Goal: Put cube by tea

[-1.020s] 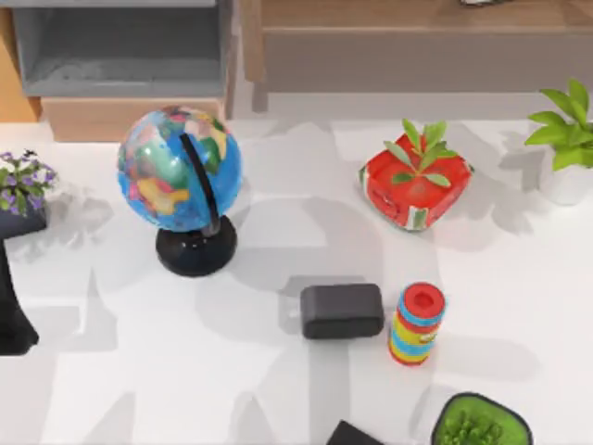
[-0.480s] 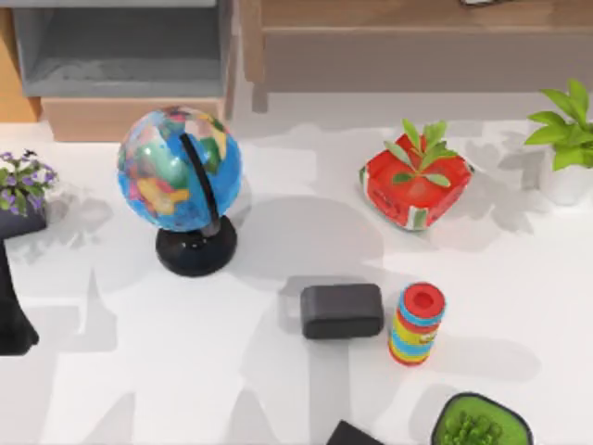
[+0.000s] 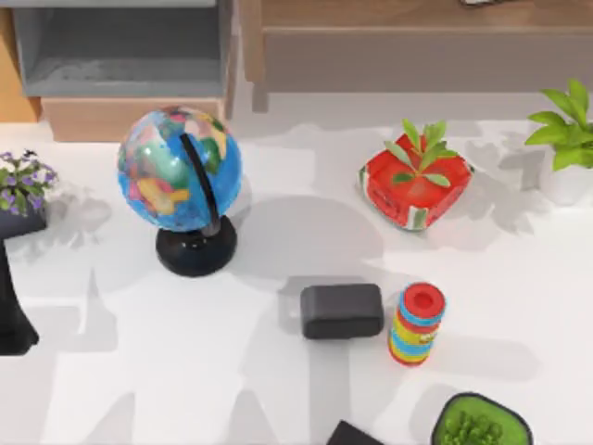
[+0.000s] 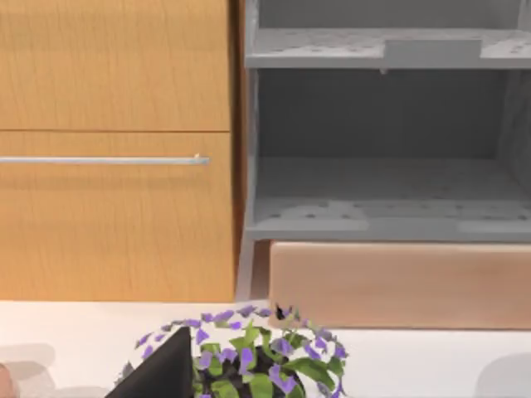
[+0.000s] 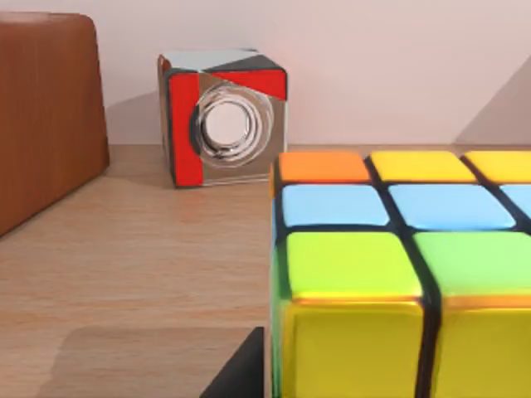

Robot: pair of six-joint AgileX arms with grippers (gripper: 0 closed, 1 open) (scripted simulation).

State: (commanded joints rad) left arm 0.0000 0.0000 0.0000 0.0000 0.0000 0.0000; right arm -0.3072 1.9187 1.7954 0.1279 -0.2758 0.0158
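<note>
The cube [image 5: 398, 274], with orange, blue, green and yellow tiles, is very close in the right wrist view, on a wooden shelf [image 5: 141, 274]. The tea [image 5: 222, 116], a box with red, grey and black panels and a silver ring on its face, stands farther back against the wall, well apart from the cube. My right gripper [image 5: 249, 377] shows as one dark finger tip beside the cube's lower edge. My left arm [image 3: 11, 311] stands parked at the table's left edge, and a dark wedge of its gripper [image 4: 162, 377] sits in front of a purple-flowered plant [image 4: 249, 356].
A brown wooden block [image 5: 46, 108] stands on the shelf beside the tea. On the white table are a globe [image 3: 181, 171], a red box with a plant [image 3: 412, 190], a black box [image 3: 341, 311], a ring stack [image 3: 417, 324] and a potted plant [image 3: 565, 139].
Only the shadows on the table have shifted a little. No object on the table has moved, and the left arm has stayed where it was.
</note>
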